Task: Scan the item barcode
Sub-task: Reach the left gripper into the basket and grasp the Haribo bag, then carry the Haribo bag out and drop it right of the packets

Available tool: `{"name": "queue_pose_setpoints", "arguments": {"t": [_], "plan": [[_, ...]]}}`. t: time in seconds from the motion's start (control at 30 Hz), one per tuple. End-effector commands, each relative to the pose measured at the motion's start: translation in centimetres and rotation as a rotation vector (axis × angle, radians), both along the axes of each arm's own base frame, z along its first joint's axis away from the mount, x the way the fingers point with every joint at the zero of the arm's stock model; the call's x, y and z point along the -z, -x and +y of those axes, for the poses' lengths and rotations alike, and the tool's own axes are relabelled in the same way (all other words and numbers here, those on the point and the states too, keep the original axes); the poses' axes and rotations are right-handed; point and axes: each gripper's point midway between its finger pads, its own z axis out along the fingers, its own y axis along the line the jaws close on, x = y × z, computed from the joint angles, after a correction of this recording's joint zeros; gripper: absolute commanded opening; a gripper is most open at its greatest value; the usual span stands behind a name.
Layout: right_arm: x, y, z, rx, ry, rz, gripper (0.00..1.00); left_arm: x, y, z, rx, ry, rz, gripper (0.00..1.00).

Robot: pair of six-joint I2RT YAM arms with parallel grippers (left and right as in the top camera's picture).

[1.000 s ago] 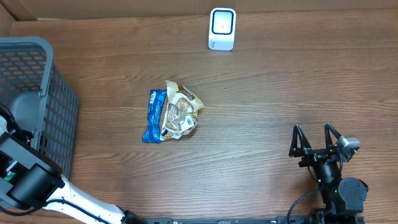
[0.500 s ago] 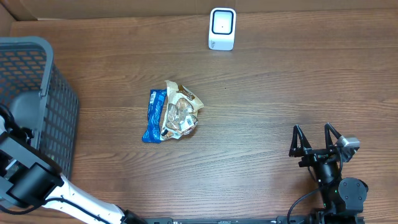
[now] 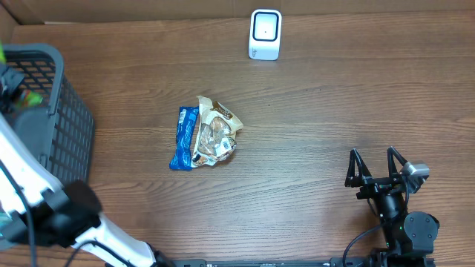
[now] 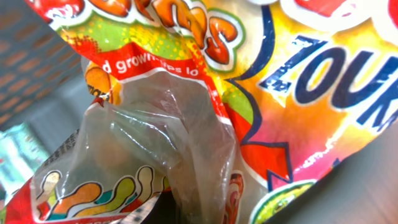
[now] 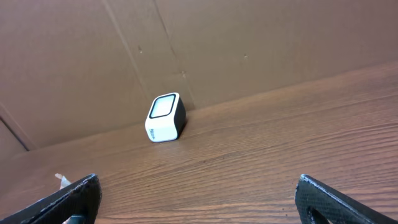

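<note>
Evidently my left gripper [image 3: 13,83] clamped a bag [image 4: 205,124] inside the basket [image 3: 70,133], fingertips hidden; snacks [image 3: 208,135] lay at three o'clock; right gripper [image 3: 378,165] gaped.

Desk [image 3: 312,126]: dark brown wood-grain top, even matte light. Cardboard wall [image 5: 249,37]: plain brown panels, vertical seams, standing along the desk's far edge.

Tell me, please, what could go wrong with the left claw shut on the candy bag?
The left claw pinches crumpled film of the candy bag, so it may slip while lifting. No barcode shows, so it may meet the scanner wrong side first. The basket wall might snag it.
</note>
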Motion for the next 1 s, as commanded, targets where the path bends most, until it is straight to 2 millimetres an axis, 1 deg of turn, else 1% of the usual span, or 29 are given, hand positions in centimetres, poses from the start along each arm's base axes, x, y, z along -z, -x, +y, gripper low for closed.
{"name": "queue_pose_setpoints", "arguments": {"t": [0.0, 0.07, 0.13, 0.17, 0.2, 0.27, 0.3, 0.43, 0.53, 0.57, 0.63, 0.7, 0.77, 0.83, 0.9, 0.97], "plan": [[0.1, 0.0, 0.2, -0.011, 0.001, -0.005, 1.0, -6.4, 0.0, -7.4, 0.202, -0.08, -0.119, 0.04], [0.1, 0.0, 0.2, -0.011, 0.0, -0.005, 1.0, -6.8, -0.2, -12.0, 0.312, -0.057, -0.117, 0.04], [0.1, 0.0, 0.2, -0.011, 0.001, -0.005, 1.0, -6.4, -0.1, -15.9, 0.413, -0.029, -0.083, 0.04], [0.1, 0.0, 0.2, -0.011, 0.001, -0.005, 1.0, -6.0, 0.2, -17.6, 0.455, -0.015, -0.055, 0.04], [0.1, 0.0, 0.2, -0.011, 0.0, -0.005, 1.0, -5.5, -0.1, -19.3, 0.516, -0.013, -0.036, 0.04], [0.1, 0.0, 0.2, -0.011, 0.0, -0.005, 1.0, -3.9, -0.4, -22.7, 0.61, 0.019, 0.012, 0.04], [0.1, 0.0, 0.2, -0.011, 0.0, -0.005, 1.0, -2.8, -0.5, -24.3, 0.651, 0.03, 0.051, 0.04], [0.2, 0.0, 0.2, -0.011, 0.0, -0.005, 1.0, 1.8, -0.2, -28.0, 0.736, 0.072, 0.196, 0.04], [0.2, 0.0, 0.2, -0.011, 0.0, -0.005, 1.0, 6.2, 0.2, -31.2, 0.815, 0.107, 0.297, 0.04], [0.2, 0.0, 0.2, -0.011, 0.0, -0.005, 1.0, 7.4, 0.3, -32.2, 0.839, 0.122, 0.315, 0.04], [0.2, 0.0, 0.2, -0.011, 0.0, -0.005, 1.0, 10.3, 1.0, -35.1, 0.91, 0.18, 0.352, 0.04], [0.2, 0.0, 0.2, -0.011, 0.0, -0.005, 1.0, 12.5, 1.7, -38.0, 0.992, 0.229, 0.364, 0.04], [0.2, 0.0, 0.2, -0.011, 0.0, -0.005, 1.0, 14.3, 2.2, -40.9, 1.081, 0.262, 0.353, 0.04], [0.2, 0.0, 0.2, -0.011, 0.0, -0.005, 1.0, 15.5, 2.7, -43.7, 1.153, 0.297, 0.325, 0.04], [0.2, 0.0, 0.2, -0.011, 0.0, -0.005, 1.0, 16.4, 3.1, -45.9, 1.212, 0.306, 0.301, 0.04], [0.2, 0.0, 0.2, -0.011, 0.0, -0.005, 1.0, 17.2, 3.6, -47.7, 1.255, 0.299, 0.285, 0.04]]}}
